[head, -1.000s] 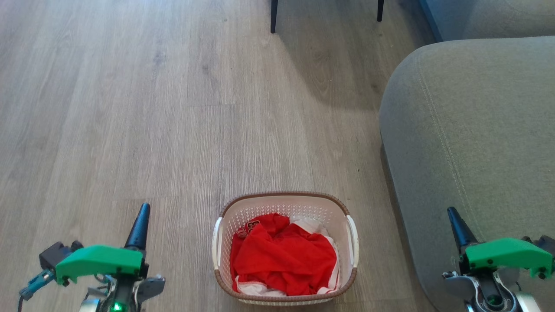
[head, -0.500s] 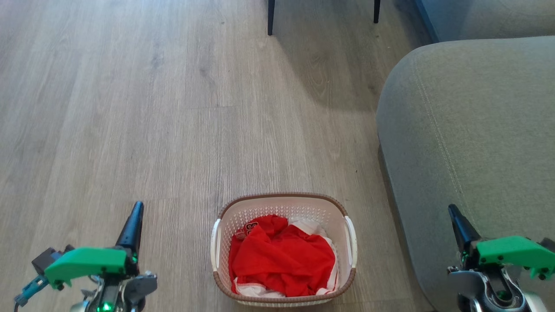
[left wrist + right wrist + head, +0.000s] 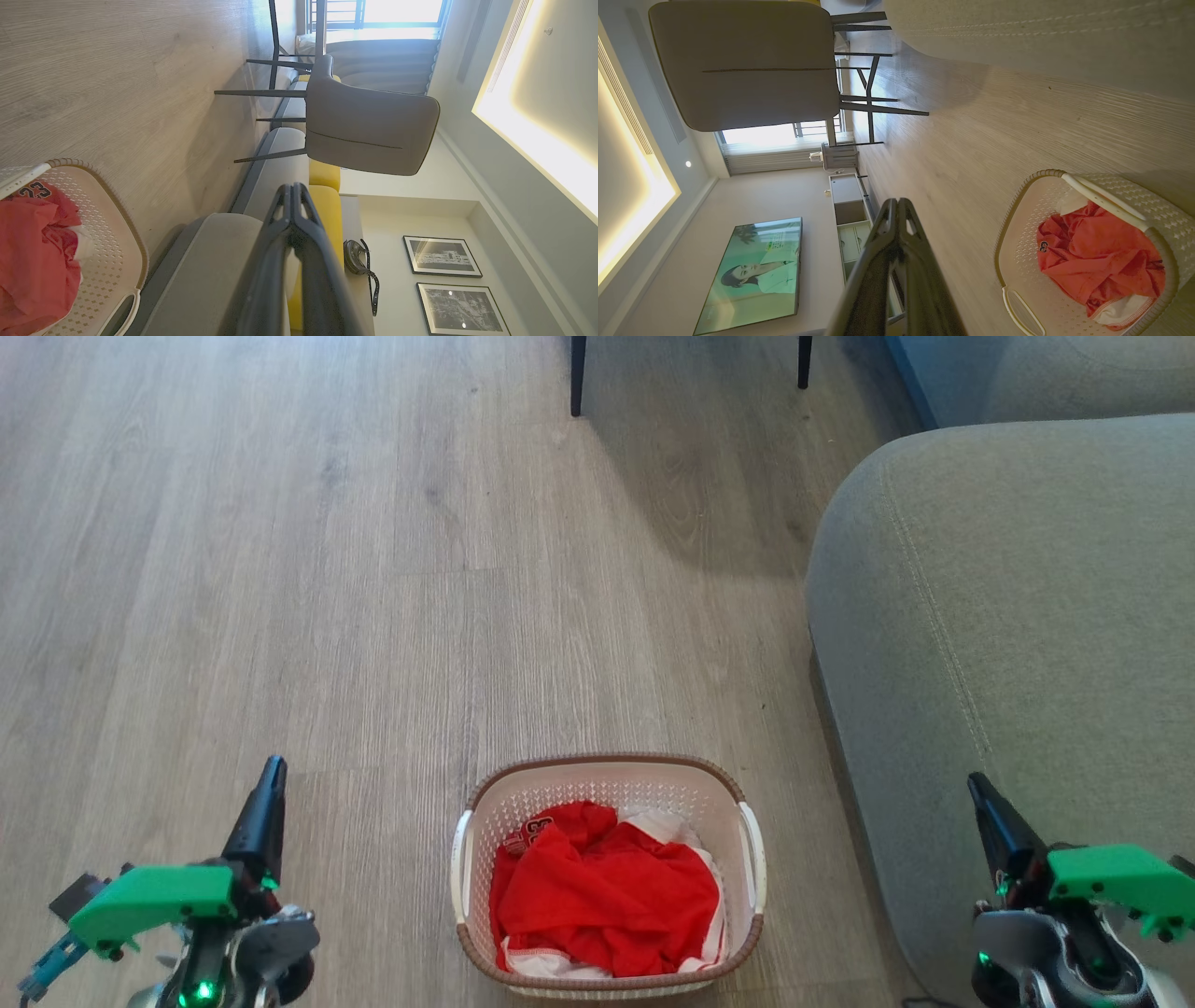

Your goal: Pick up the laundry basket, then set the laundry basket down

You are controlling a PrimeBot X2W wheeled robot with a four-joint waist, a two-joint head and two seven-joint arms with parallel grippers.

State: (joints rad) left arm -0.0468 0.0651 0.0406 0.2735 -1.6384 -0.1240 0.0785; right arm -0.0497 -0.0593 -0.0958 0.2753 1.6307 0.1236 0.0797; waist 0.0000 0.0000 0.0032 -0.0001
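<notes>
Your left gripper [image 3: 271, 773] holds its two long dark fingers pressed together with nothing between them; the left wrist view shows the same closed pair. Your right gripper [image 3: 978, 789] likewise has its fingers together and empty. Between the two, apart from both, the small cream-white perforated plastic laundry basket [image 3: 611, 786], with brown woven-look rim and white side handles, stands upright on the pale grey wood-grain plank floor [image 3: 280, 569]. A crumpled red garment with white trim [image 3: 607, 896] lies inside it. A grey-green upholstered sofa [image 3: 1008, 616] sits near the basket's right side. Two thin dark furniture legs [image 3: 577, 373] stand well ahead.
</notes>
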